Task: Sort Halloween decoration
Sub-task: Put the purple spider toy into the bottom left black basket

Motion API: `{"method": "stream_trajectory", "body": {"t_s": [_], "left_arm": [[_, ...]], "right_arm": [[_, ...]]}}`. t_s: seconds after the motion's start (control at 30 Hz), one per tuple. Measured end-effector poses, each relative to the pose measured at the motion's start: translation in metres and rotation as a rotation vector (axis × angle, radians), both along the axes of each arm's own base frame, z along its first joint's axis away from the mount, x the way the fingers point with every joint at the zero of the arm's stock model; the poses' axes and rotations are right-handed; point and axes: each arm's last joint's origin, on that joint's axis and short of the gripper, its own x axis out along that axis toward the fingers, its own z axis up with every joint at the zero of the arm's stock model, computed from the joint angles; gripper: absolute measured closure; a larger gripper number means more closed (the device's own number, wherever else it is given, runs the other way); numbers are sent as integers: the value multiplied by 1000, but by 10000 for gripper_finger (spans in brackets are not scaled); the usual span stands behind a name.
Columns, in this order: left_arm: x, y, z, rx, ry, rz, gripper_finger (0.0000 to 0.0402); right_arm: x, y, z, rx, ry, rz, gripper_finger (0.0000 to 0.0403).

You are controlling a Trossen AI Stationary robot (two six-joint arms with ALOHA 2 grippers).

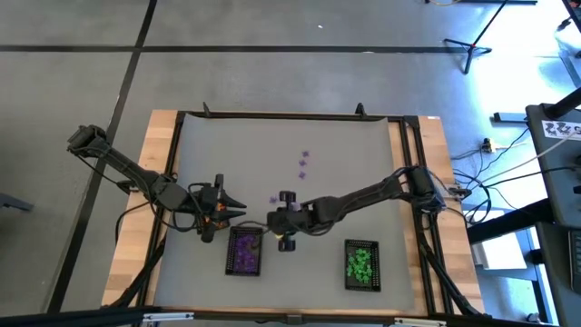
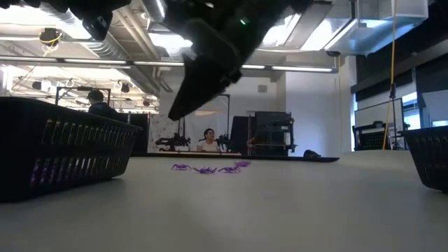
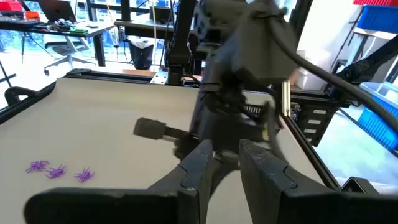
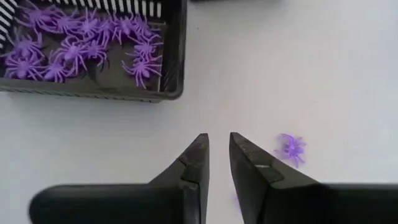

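The right gripper [image 4: 219,155] hovered with fingers slightly parted and empty, a purple spider [image 4: 290,148] lying just beside it on the table [image 4: 298,68].

Worktop [image 1: 345,154] open beyond spiders [image 1: 303,164]; near edge obstructed: purple tray [image 1: 244,252], green tray [image 1: 362,265], right pincer [image 1: 272,221] between.

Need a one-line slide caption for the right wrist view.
Right end effector, slightly open and empty, above the table beside a loose purple spider, near the tray of purple spiders.
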Motion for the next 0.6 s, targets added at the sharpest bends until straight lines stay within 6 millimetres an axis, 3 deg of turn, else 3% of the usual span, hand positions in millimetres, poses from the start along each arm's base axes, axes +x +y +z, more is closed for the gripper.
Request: {"method": "stream_trajectory", "body": {"t_s": [0.13, 0.33, 0.6], "left_arm": [[0, 0, 0, 0, -1, -1, 327], [0, 0, 0, 0, 0, 0, 327], [0, 0, 0, 0, 0, 2, 327]], "right_arm": [[-24, -15, -4, 56, -94, -25, 345], [-63, -52, -21, 94, -191, -144, 345], [-78, -80, -48, 177, -151, -227, 345]]}}
